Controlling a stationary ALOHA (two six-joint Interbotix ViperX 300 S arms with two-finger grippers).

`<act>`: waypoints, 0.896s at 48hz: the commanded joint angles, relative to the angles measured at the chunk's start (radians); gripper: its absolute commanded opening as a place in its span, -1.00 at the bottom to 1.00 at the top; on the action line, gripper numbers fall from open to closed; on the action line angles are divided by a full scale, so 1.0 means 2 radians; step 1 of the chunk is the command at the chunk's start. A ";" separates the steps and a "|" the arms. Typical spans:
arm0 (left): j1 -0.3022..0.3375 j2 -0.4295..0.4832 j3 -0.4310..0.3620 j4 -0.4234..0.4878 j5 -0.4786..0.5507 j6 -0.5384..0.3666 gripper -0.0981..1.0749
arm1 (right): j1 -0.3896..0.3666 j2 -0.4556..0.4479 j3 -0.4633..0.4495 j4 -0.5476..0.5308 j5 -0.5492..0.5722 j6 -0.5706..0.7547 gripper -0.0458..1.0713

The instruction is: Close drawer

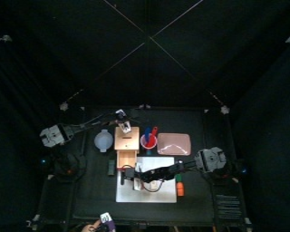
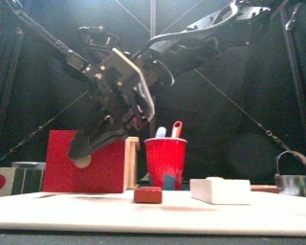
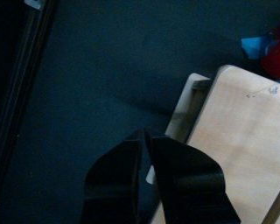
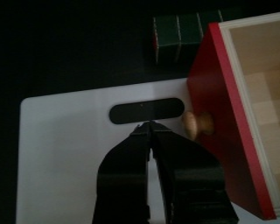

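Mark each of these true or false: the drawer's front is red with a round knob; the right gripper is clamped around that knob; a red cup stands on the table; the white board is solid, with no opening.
1. The drawer has a red front with a round knob. True.
2. The right gripper is clamped around the knob. False: its jaws are drawn together beside the knob, not around it, over the white board.
3. A red cup stands on the table. True, with things sticking out of its top.
4. The white board is solid, with no opening. False: it has a dark oval slot just ahead of the gripper's tips.
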 commanded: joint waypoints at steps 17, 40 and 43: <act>-0.001 -0.006 -0.005 0.001 -0.007 0.000 0.09 | -0.005 -0.006 -0.038 -0.002 0.080 -0.002 -0.28; -0.002 -0.006 -0.005 0.001 -0.015 0.000 0.09 | -0.048 -0.004 -0.043 -0.021 0.097 -0.021 -0.28; -0.002 -0.005 -0.005 0.001 -0.016 0.000 0.09 | -0.056 -0.005 -0.041 -0.026 0.097 -0.021 -0.28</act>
